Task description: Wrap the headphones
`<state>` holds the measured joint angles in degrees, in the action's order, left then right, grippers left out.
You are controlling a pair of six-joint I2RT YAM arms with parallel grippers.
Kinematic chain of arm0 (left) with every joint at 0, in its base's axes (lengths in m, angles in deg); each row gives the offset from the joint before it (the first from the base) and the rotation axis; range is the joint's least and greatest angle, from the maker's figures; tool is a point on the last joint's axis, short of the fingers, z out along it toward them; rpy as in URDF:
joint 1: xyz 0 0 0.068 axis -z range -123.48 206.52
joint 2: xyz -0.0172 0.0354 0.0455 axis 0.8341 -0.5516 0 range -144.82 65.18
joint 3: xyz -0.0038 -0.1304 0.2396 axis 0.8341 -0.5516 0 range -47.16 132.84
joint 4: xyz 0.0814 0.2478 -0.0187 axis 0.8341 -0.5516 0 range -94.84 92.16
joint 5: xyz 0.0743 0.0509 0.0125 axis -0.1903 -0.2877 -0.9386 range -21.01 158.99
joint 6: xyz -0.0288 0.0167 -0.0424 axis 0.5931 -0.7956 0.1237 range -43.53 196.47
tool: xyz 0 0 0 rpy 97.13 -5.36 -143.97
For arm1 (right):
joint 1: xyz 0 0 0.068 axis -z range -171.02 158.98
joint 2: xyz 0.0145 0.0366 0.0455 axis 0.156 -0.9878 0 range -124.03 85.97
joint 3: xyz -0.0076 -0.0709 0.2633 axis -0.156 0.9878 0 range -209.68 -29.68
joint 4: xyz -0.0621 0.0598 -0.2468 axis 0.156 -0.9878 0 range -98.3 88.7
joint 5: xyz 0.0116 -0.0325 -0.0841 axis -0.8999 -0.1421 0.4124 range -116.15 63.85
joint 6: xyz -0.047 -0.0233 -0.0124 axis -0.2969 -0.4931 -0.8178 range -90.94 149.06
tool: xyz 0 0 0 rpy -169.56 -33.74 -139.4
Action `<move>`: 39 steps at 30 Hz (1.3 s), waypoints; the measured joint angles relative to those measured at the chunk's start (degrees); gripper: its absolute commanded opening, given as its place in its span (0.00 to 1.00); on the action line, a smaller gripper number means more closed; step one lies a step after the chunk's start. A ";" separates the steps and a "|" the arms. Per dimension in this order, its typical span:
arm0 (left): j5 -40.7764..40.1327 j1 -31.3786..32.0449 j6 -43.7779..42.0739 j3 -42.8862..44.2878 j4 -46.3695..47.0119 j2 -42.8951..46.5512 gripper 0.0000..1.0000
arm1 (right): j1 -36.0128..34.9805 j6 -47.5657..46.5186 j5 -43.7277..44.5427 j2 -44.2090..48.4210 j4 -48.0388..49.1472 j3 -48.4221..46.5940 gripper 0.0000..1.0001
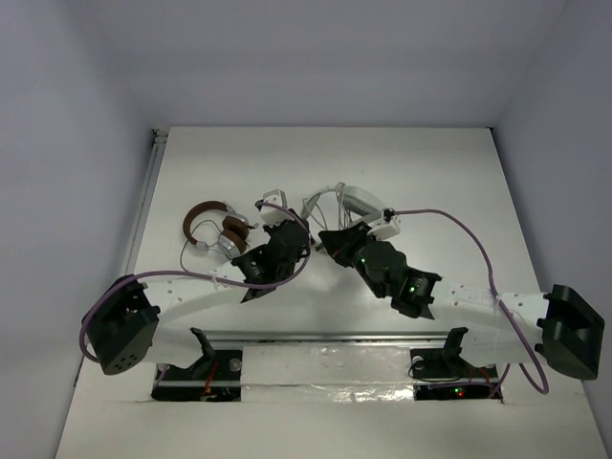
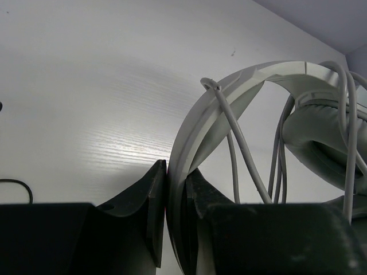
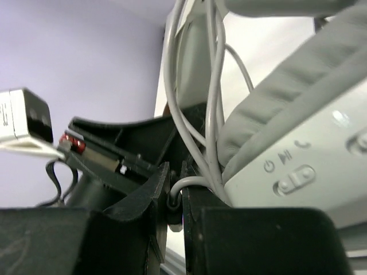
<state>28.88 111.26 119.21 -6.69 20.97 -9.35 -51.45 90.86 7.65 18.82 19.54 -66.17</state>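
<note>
Your left gripper [image 2: 176, 192] is clamped on the headband [image 2: 275, 69] of the headphones [image 2: 321, 137] at the middle of the table [image 1: 440, 182], and your right gripper [image 3: 175, 197] is pinched shut on their cable [image 3: 192, 182]

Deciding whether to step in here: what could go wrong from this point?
The right gripper pinches only the thin cable; a tug could slip it free.
Loose loops draped over the headband, clamped by the left gripper, may slide off.
The brown headphones lying close by could get knocked.

Power, play-pause and phone-handset symbols on the earcup of the headphones [image 3: 324, 163], no words
</note>
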 measured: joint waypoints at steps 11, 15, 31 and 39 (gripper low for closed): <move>-1.84 1.53 2.05 3.48 -5.51 -1.44 0.00 | -0.35 6.86 10.16 -3.06 -5.49 -2.34 0.05; -2.56 1.53 0.59 6.99 -9.66 -3.26 0.00 | -0.35 7.67 13.40 -5.77 -9.53 -5.33 0.14; 8.02 -1.62 -4.28 14.60 -15.30 -11.30 0.00 | 0.66 6.86 13.25 -9.55 -16.55 -7.91 0.37; 16.37 -5.55 -6.27 15.54 -15.19 -11.96 0.00 | 0.94 5.44 11.37 -8.44 -21.00 -10.34 0.42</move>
<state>45.25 105.71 112.94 8.85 5.78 -21.30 -50.51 96.30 19.02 10.38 -1.46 -76.51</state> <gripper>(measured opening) 0.153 0.414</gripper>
